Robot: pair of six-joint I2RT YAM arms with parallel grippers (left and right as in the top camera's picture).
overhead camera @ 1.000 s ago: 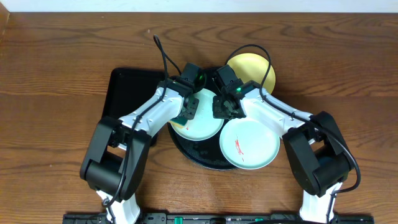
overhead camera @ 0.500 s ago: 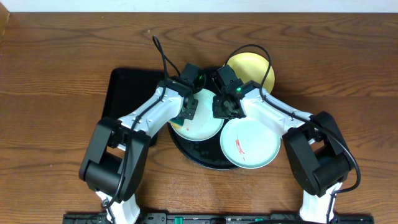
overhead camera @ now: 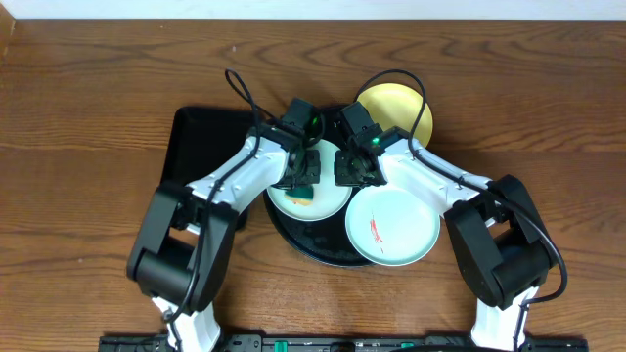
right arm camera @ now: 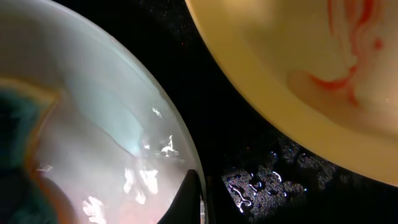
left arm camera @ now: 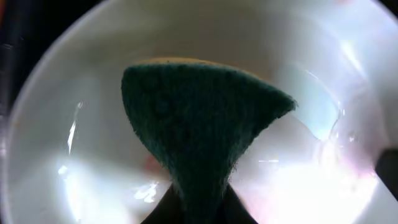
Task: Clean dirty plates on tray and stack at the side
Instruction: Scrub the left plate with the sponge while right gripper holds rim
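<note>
Overhead, shows the tray (overhead camera: 311,246) in the middle of the bench (overhead camera: 88,117), round, black and glossy. Carries two mint plates side by side: the left mint plate (overhead camera: 330,203) on the tray's left half, the right mint plate (overhead camera: 403,233) on its right half and reaching out past the rim. Bears a thin red smear (overhead camera: 376,231) on the right one. Has the yellow plate (overhead camera: 403,110) at the tray's far right edge, partly over the rim, with red streaks across its inside in the right wrist view. Has a rectangular black tray (overhead camera: 201,147) just beside the round one, on its left; cannot tell whether touching.

Finds the left pincer (overhead camera: 305,172) over the left mint plate, pressed together on a green sponge (left arm camera: 199,118) and gripping it by its narrow lower end. Fans wide across the plate's bowl in the left wrist view, with a yellow edge along the top and a faint reddish mark on the plate beside it. Cannot tell whether sponge and plate touch.

Finds the right pincer (overhead camera: 350,174) at the same plate's right rim, nipping that rim between its fingertips. Shows bare black tray floor between this plate and the yellow one.
</note>
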